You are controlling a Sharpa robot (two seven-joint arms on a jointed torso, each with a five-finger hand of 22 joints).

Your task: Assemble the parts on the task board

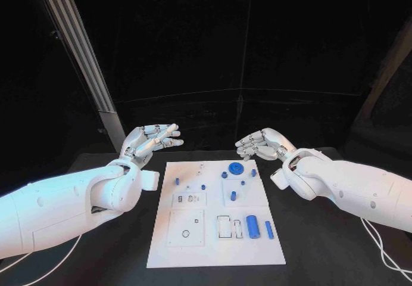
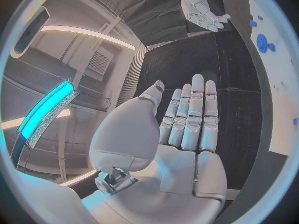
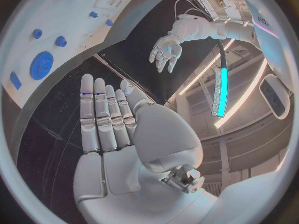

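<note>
I see both my hands released and holding nothing: the right hand hovers at the task board's one o'clock corner, nearest the blue disc. The left hand hangs off its eleven o'clock corner, so I judge the right goes first

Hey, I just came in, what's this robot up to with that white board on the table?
Nothing is being handled yet. A white task board lies on the black table, with small blue parts on it, such as a round disc and a cylinder. The left hand hovers off the board's far left corner and the right hand near its far right corner. Both are open and hold nothing.
</note>
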